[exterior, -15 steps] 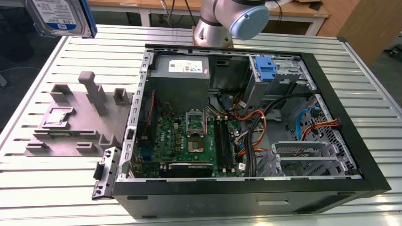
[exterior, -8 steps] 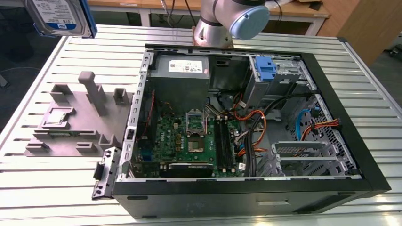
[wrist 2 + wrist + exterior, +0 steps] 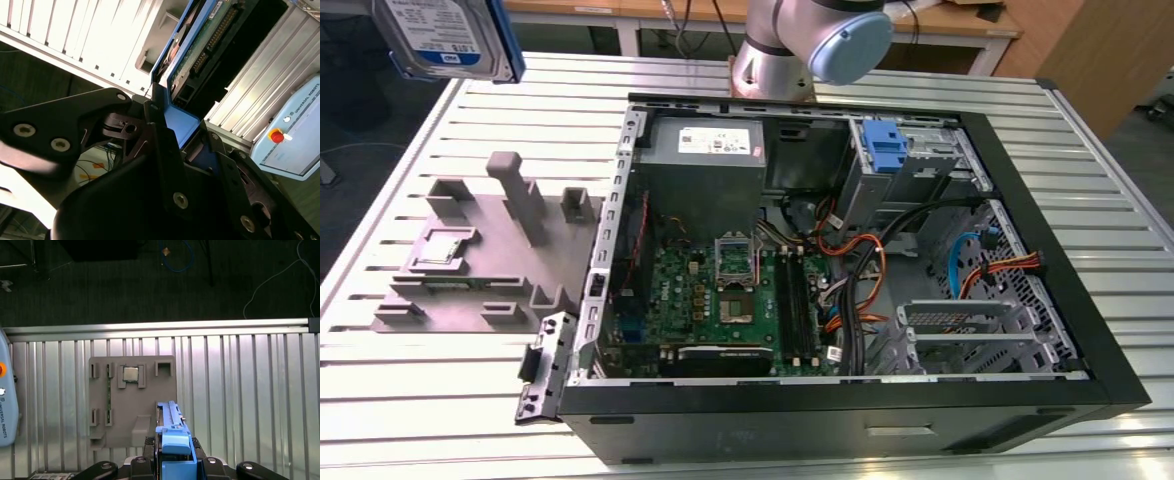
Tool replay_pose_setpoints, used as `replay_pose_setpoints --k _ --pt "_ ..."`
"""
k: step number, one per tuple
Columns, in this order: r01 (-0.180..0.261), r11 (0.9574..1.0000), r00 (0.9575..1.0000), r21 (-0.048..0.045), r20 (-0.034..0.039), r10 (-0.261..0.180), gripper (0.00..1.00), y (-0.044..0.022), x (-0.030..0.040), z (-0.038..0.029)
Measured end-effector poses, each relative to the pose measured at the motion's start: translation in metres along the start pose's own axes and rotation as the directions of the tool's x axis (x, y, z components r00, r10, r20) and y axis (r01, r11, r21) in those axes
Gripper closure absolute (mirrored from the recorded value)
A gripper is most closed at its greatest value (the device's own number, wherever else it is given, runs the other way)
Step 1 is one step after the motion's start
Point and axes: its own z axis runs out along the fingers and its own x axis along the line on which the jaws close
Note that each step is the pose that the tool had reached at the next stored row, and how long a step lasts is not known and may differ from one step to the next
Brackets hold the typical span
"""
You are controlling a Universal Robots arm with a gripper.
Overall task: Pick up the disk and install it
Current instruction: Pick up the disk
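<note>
- The exterior view looks down steeply from high up, wide enough for the whole open computer case (image 3: pixel 854 430) and the ribbed tabletop (image 3: pixel 400 400).
- The first wrist view rides on my arm, facing straight down from well above, past my end effector (image 3: pixel 175 462) onto the grey fixture (image 3: pixel 132 395).
- The second wrist view peers close along my end effector at the disk (image 3: pixel 205 40).
- All three share the tabletop.

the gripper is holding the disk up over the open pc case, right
Not quite: the disk is held up over the grey fixture beside the open pc case, not over the case. The first wrist view shows the fixture beneath it.
</note>
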Motion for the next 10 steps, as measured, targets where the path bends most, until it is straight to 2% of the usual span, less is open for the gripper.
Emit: replay_pose_setpoints --k 6,10 --pt "0.0 1.0 1.0 0.0001 -0.0002 0.0 0.63 -0.0003 0.0068 -0.0001" --pt "0.0 1.0 1.0 0.0001 -0.0002 0.0 0.63 -0.0015 0.0074 -0.0001"
